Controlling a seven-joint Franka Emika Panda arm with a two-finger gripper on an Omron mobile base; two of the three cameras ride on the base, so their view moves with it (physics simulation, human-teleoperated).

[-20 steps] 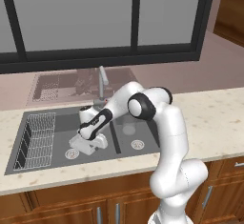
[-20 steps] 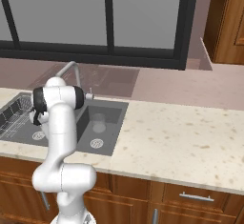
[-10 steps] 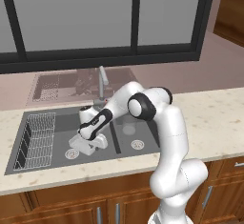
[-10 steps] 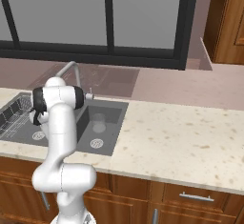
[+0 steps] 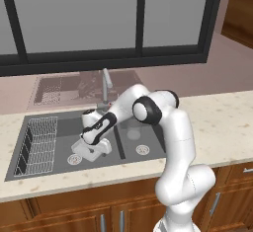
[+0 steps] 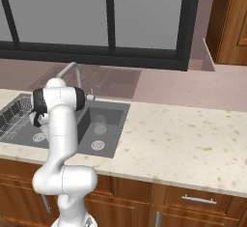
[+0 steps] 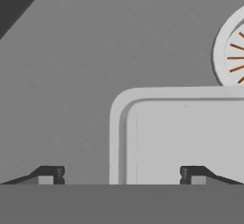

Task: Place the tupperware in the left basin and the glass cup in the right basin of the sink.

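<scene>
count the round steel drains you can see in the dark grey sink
2. One round steel drain sits in the wider left basin, beside the whitish translucent tupperware; the other drain is in the narrower right basin, near the clear glass cup. None looks hidden.

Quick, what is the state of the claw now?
Claw: open, holding nothing; the tupperware lies below it in the left basin.

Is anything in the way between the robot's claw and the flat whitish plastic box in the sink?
Nothing visible is. In the hand view the open gripper sits right over the whitish translucent tupperware, which lies flat on the dark grey floor of the left basin, beside the round steel drain.
</scene>
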